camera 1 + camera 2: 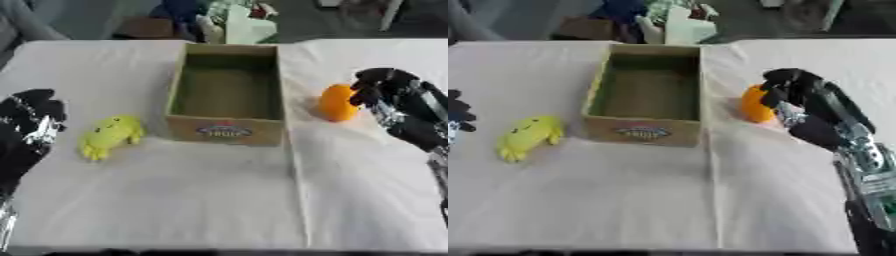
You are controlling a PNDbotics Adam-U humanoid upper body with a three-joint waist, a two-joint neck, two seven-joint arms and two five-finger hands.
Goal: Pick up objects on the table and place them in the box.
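Observation:
An open cardboard box (226, 131) stands in the middle of the table, with nothing visible inside it. An orange round object (336, 103) lies right of the box. My right hand (394, 102) is beside it on its right, fingers curled at its edge, not closed round it. A yellow-green soft toy (111, 135) lies left of the box. My left hand (28, 125) is held up at the left edge, left of the toy and apart from it, fingers relaxed.
A white cloth (219, 200) covers the table, with a fold line running down from the box's right corner. Beyond the far edge sit cluttered coloured things (219, 20) on the floor.

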